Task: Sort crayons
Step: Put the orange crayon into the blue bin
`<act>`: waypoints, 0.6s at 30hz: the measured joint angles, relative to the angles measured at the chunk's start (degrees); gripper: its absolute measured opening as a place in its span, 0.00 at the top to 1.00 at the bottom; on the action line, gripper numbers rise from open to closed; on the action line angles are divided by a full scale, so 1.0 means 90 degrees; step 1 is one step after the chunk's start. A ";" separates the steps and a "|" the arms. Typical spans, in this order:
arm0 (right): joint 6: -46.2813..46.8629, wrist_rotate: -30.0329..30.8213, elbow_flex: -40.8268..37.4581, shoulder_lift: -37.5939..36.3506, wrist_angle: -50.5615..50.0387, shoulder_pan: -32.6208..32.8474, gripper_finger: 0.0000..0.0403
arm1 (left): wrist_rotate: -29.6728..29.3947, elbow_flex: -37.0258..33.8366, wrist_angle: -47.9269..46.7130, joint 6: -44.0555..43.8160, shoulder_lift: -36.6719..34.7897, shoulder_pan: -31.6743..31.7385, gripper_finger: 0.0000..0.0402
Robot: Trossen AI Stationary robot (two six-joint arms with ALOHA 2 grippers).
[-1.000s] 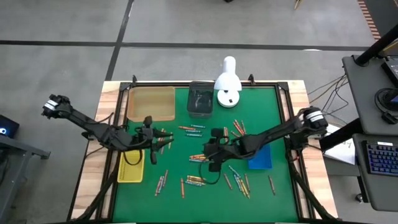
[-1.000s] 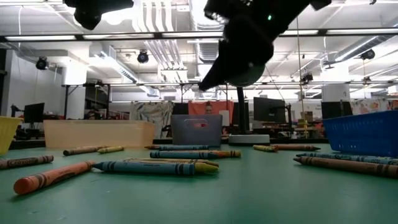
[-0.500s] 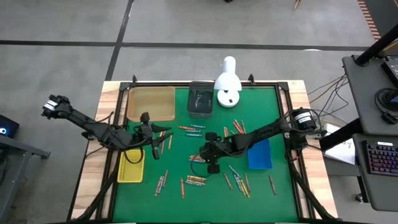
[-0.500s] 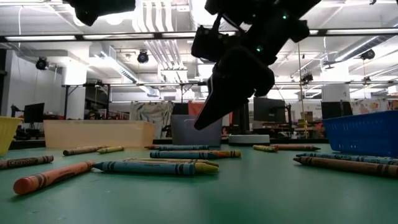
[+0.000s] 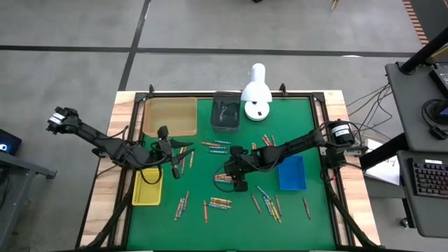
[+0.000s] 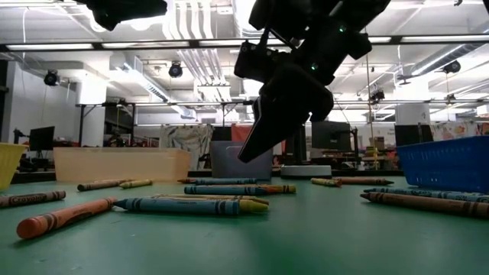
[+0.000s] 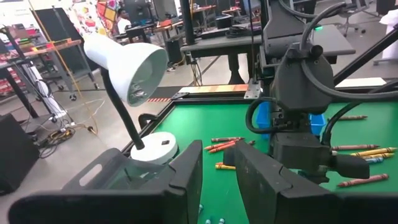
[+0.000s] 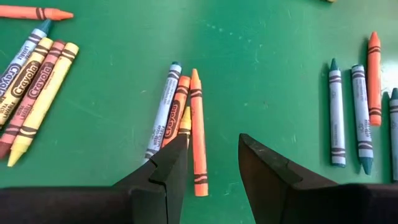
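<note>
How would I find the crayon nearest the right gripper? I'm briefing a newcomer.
On the green table mat, the open right gripper hovers above a small cluster of crayons. The long orange crayon is the cluster's outermost, beside a shorter orange one and a blue one.

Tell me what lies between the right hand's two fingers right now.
In the right wrist view, the right hand is open; between its fingers lies the lower end of an orange crayon, then bare green mat.

"Crayola" reads along the paper wrapper of the brown wax crayon [image 8: 25, 78] and the yellow wax crayon [image 8: 38, 93] beside it. It also shows on the wrapper of the blue-grey crayon [image 8: 163, 112]
</note>
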 joint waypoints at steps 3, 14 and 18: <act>0.0004 0.0008 -0.0095 0.0000 0.0007 0.0000 0.67 | 0.0000 0.0000 -0.0001 0.0000 0.0000 0.0000 0.81; 0.0274 0.0050 -0.0567 0.0000 0.0324 0.0000 0.67 | 0.0002 -0.0002 0.0001 -0.0022 0.0000 0.0000 0.81; 0.0275 0.0053 -0.0671 0.0000 0.0649 0.0000 0.67 | 0.0005 0.0000 -0.0001 -0.0024 0.0000 0.0000 0.81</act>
